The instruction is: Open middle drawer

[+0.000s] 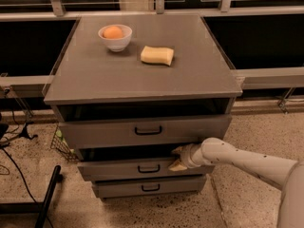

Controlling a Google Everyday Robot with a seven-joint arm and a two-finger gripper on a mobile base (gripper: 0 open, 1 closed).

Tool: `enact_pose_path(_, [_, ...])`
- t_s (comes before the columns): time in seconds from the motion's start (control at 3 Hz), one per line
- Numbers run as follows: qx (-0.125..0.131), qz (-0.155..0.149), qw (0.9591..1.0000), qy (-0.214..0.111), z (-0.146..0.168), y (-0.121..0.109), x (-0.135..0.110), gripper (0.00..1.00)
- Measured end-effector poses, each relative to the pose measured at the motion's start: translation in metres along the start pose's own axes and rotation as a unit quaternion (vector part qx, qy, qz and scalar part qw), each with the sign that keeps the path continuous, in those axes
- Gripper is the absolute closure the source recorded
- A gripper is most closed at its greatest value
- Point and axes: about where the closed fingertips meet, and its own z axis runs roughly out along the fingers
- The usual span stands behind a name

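The white rounded arm reaches in from the lower right, its cream two-finger tool pointing left, held low.

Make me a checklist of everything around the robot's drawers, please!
Surface: grey cabinet top, flat.
Job's things: middle drawer, out a little, with a dark gap above it.
Clutter: white bowl holding an orange; yellow sponge beside it; top drawer also partly out.
Grippers: gripper at the middle drawer's upper right edge.
Cables: black cables on the floor, left.
Surroundings: speckled floor; wire basket beside the cabinet.
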Motion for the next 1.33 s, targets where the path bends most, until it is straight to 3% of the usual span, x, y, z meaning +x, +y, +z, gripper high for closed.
enact_pose_path(0.33, [0.0,0.0,1.0,0.0,0.0,0.0,0.0,1.0])
enact_pose_path(1.33, [-0.005,0.019,0.9998,0.006,-0.019,0.017,0.002,1.0])
